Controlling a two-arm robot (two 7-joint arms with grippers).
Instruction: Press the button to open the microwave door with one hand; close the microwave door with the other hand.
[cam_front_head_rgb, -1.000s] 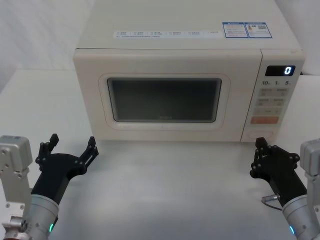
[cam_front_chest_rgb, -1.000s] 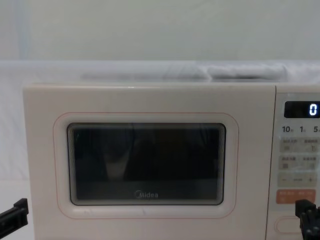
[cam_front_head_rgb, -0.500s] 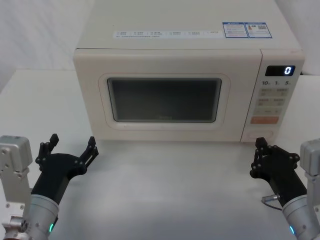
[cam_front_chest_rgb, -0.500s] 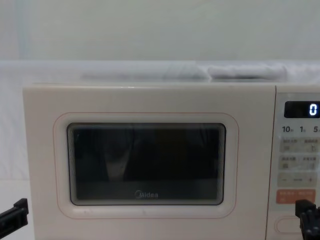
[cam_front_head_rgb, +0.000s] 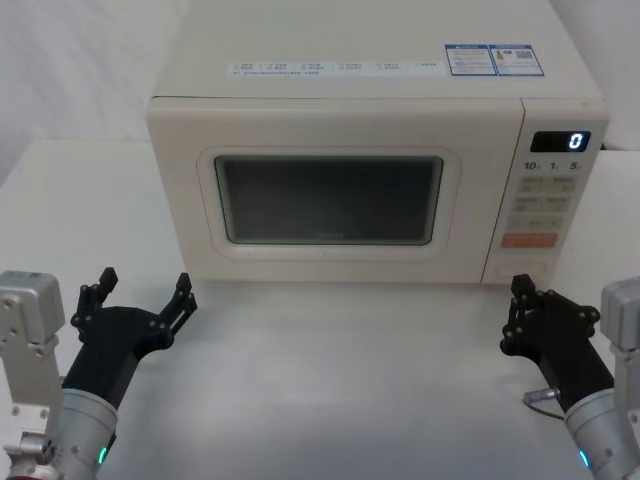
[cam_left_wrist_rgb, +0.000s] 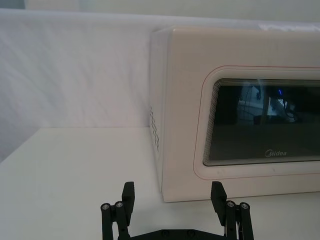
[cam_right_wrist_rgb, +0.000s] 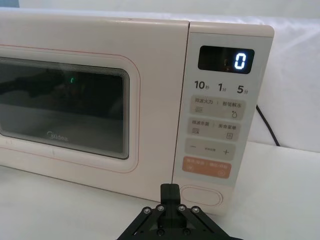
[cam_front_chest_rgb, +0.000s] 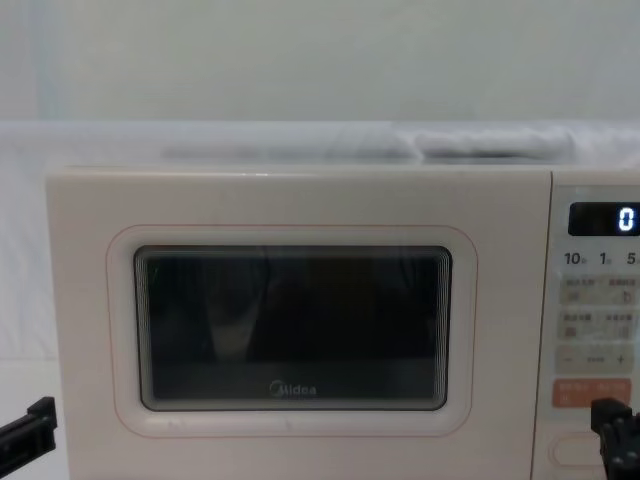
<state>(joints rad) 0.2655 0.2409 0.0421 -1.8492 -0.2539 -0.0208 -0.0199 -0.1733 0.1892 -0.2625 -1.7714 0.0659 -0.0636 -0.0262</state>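
Observation:
The cream microwave (cam_front_head_rgb: 370, 110) stands at the back of the white table, its display (cam_right_wrist_rgb: 226, 60) reading "0". The microwave door (cam_front_head_rgb: 330, 200) with its dark window is closed flush. At the bottom of the control panel, under the orange key (cam_right_wrist_rgb: 207, 167), lies the wide cream button (cam_right_wrist_rgb: 201, 196), which also shows in the head view as the button (cam_front_head_rgb: 528, 270). My right gripper (cam_front_head_rgb: 520, 292) is shut, a short way in front of the button and apart from it; the tip of the right gripper (cam_right_wrist_rgb: 169, 191) points at it. My left gripper (cam_front_head_rgb: 140, 292) is open with nothing in it, off the door's left corner.
A black cable (cam_right_wrist_rgb: 265, 125) runs down behind the microwave on its right side. Bare white table (cam_front_head_rgb: 340, 380) lies between the two grippers and in front of the door. A white backdrop (cam_front_chest_rgb: 300, 60) stands behind.

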